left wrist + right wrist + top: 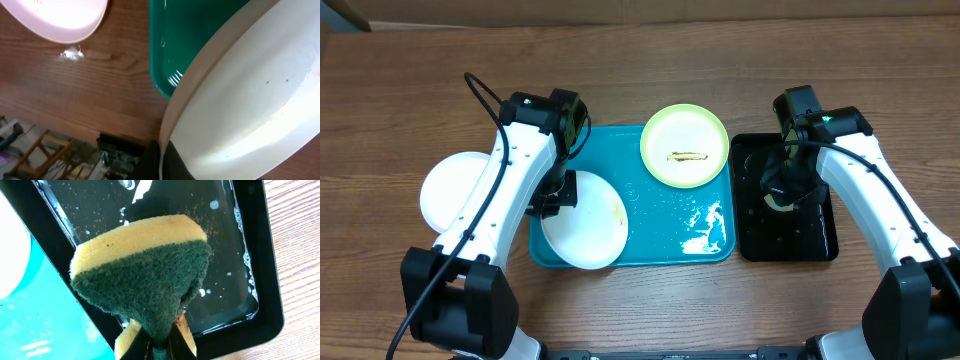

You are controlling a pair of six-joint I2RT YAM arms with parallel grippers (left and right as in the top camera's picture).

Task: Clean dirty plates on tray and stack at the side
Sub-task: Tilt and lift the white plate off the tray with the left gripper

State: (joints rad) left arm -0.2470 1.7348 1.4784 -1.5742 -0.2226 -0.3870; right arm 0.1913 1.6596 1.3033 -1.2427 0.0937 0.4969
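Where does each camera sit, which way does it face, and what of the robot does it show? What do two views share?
Overhead: fixed above the table, facing straight down; shows teal tray, black tray, left arm, right arm.
Left wrist: on the left arm, looking down along the left jaws at the white plate they grip; both jaw tips show.
Right wrist: on the right arm, looking down at the sponge in the right jaws, black tray behind.
Shared: all three show the teal tray.

Overhead straight down; wrists close; tray shared.
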